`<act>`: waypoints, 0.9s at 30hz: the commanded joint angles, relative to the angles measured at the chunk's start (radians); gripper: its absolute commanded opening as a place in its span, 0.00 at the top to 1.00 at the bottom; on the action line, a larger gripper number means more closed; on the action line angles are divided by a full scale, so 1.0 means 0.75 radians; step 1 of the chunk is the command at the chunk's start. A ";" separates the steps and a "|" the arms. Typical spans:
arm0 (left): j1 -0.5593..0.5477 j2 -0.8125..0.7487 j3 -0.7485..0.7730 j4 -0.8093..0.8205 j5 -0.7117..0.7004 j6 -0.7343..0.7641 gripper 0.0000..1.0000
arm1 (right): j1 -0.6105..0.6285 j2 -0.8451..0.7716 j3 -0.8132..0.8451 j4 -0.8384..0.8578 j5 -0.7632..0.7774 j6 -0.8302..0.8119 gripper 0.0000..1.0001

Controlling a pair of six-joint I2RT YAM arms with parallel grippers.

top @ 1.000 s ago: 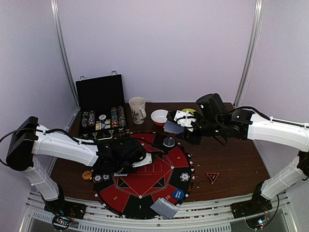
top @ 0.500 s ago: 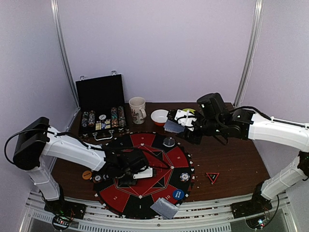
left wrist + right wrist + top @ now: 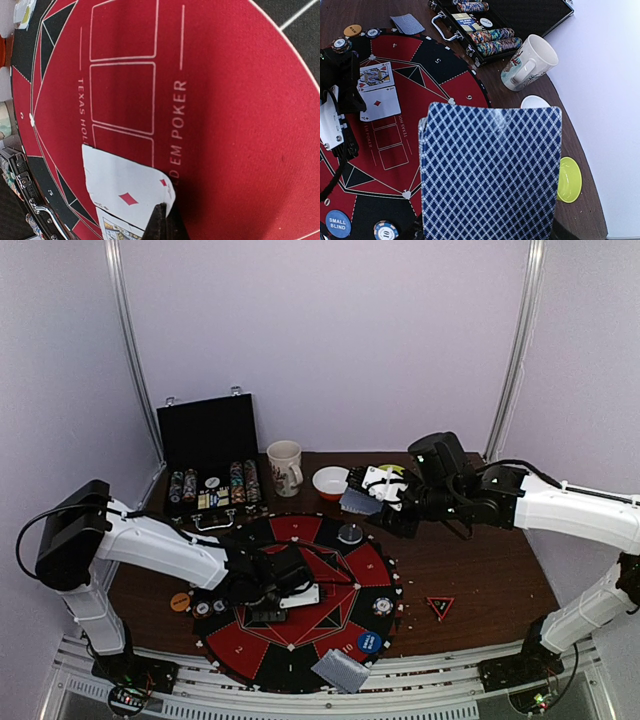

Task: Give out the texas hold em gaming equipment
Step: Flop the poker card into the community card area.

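My left gripper [image 3: 274,586] is low over the round red-and-black mat [image 3: 345,575]. In the left wrist view it [image 3: 164,209] is shut on the edge of a face-up ace of diamonds [image 3: 125,186], with a face card [image 3: 114,230] beside it. Both cards show in the right wrist view, the ace [image 3: 379,103] and the face card [image 3: 375,75]. My right gripper [image 3: 372,502] holds a blue-backed deck [image 3: 487,170] upright above the mat's far edge; its fingers are hidden behind the deck.
An open chip case [image 3: 210,472], mug [image 3: 285,468], red-white bowl [image 3: 330,482] and yellow bowl [image 3: 568,179] stand at the back. Orange disc [image 3: 180,602], chips [image 3: 210,607], blue disc [image 3: 369,642], triangle marker [image 3: 440,606] and face-down cards [image 3: 340,670] lie around the mat.
My left gripper has slid to the right and nearer across the mat with the ace. The right arm and deck have hardly moved.
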 commanded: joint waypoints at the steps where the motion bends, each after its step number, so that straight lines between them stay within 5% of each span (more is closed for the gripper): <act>1: 0.023 0.058 -0.022 -0.099 0.069 -0.026 1.00 | -0.005 -0.029 -0.008 0.000 0.000 0.005 0.43; 15: 0.031 0.030 -0.029 -0.136 0.134 -0.045 1.00 | -0.007 -0.026 -0.002 0.000 -0.002 0.001 0.43; 27: 0.031 -0.027 0.005 -0.119 0.268 -0.033 0.69 | -0.007 -0.025 -0.005 0.000 0.000 0.002 0.43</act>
